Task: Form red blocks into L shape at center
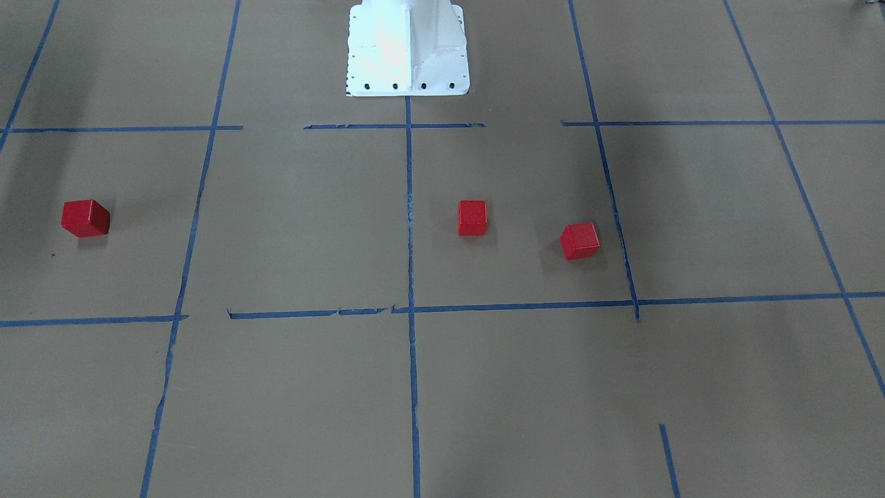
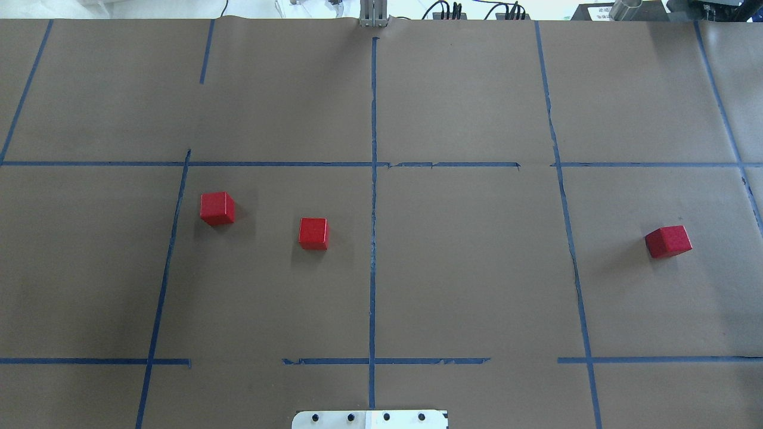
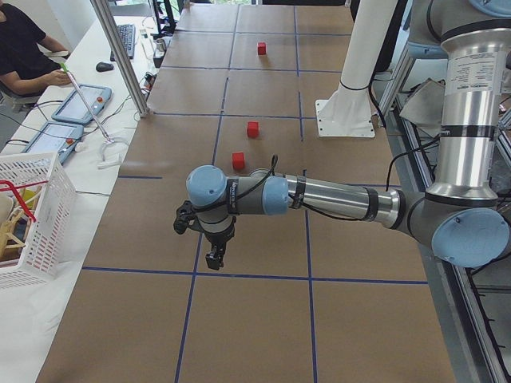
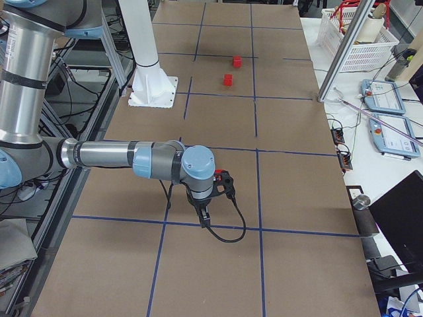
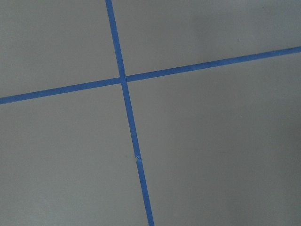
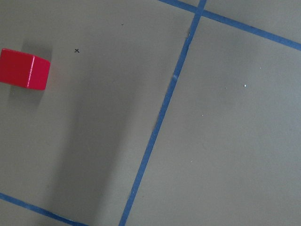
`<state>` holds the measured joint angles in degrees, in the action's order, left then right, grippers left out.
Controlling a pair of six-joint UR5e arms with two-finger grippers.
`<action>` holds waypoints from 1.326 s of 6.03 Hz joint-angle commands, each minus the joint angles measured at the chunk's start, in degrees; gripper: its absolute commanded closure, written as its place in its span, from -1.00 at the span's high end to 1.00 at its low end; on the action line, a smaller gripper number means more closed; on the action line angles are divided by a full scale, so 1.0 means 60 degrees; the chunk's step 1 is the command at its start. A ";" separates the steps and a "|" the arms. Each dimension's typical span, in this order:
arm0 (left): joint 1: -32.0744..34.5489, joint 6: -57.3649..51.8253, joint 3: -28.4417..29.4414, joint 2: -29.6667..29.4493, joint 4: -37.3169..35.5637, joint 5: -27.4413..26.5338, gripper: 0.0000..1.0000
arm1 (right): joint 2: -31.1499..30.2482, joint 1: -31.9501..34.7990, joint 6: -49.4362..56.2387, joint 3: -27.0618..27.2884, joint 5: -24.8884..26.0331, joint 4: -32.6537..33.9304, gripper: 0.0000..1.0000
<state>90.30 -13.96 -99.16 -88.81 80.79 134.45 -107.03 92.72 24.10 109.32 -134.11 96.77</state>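
Three red blocks lie apart on the brown cardboard. Two sit left of the centre's blue tape strip (image 2: 373,262): one block (image 2: 217,208) farther left, another (image 2: 313,233) nearer the strip. The third block (image 2: 668,241) lies far to the right and also shows in the right wrist view as a block (image 6: 24,69). The front view shows the same blocks (image 1: 579,241), (image 1: 473,218), (image 1: 85,218). My left gripper (image 3: 214,259) and right gripper (image 4: 203,218) hang over the table's ends, seen only from the sides, so I cannot tell whether they are open or shut.
The white robot base (image 1: 408,52) stands at the table's near edge. A metal post (image 3: 120,56), a white basket (image 3: 32,215), control tablets (image 4: 386,99) and a seated person (image 3: 24,48) line the far side. Blue tape lines grid the cardboard.
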 commanded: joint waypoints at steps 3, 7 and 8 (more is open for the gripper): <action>0.0009 -0.0002 -0.0259 0.0110 0.0115 0.0004 1.00 | -0.0280 0.0001 0.0056 0.0031 -0.0046 0.0000 1.00; 0.0009 -0.0031 -0.0274 0.0125 0.0129 0.0018 1.00 | -0.0296 -0.0014 0.0056 0.0045 -0.0719 -0.0029 1.00; 0.0009 -0.0046 -0.0261 0.0110 0.0129 0.0018 1.00 | -0.0296 -0.0014 0.0056 0.0104 -0.0778 -0.0029 1.00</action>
<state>90.35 -14.16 -100.61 -88.09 81.56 134.55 -108.85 92.67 24.41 109.57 -138.19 96.62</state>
